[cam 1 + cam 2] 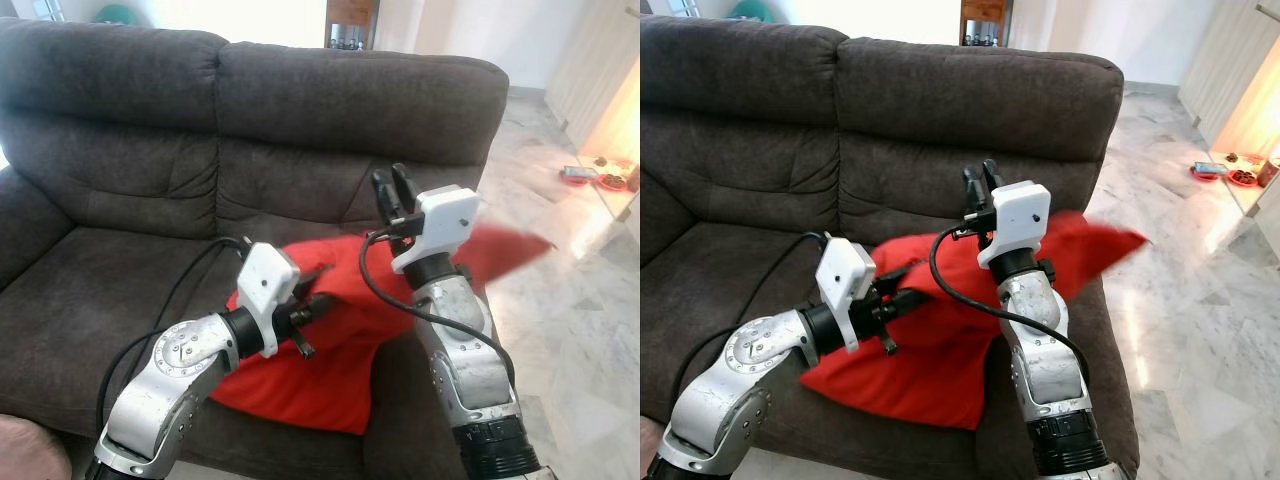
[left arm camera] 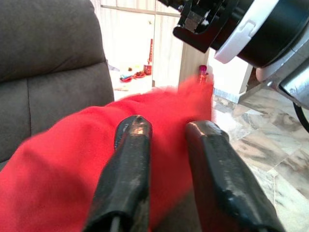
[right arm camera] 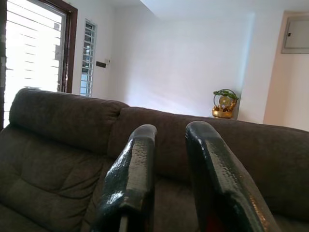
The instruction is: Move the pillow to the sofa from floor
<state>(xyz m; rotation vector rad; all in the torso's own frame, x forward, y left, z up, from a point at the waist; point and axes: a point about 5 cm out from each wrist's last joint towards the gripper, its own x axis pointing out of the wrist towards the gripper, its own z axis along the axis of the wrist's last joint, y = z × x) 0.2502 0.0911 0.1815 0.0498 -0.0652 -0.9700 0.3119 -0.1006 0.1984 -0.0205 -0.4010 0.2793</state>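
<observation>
The red pillow lies on the right seat of the dark brown sofa, with one blurred corner stretched out past the sofa's right edge. My left gripper is at the pillow's left edge, pointing at it, open; the red fabric lies just under and beyond its fingers. My right gripper is raised above the pillow, pointing up at the backrest, open with nothing between its fingers.
Marble floor runs along the sofa's right side, with small red dishes near a cabinet at the far right. A pink object shows at the lower left. The sofa's left seat is bare.
</observation>
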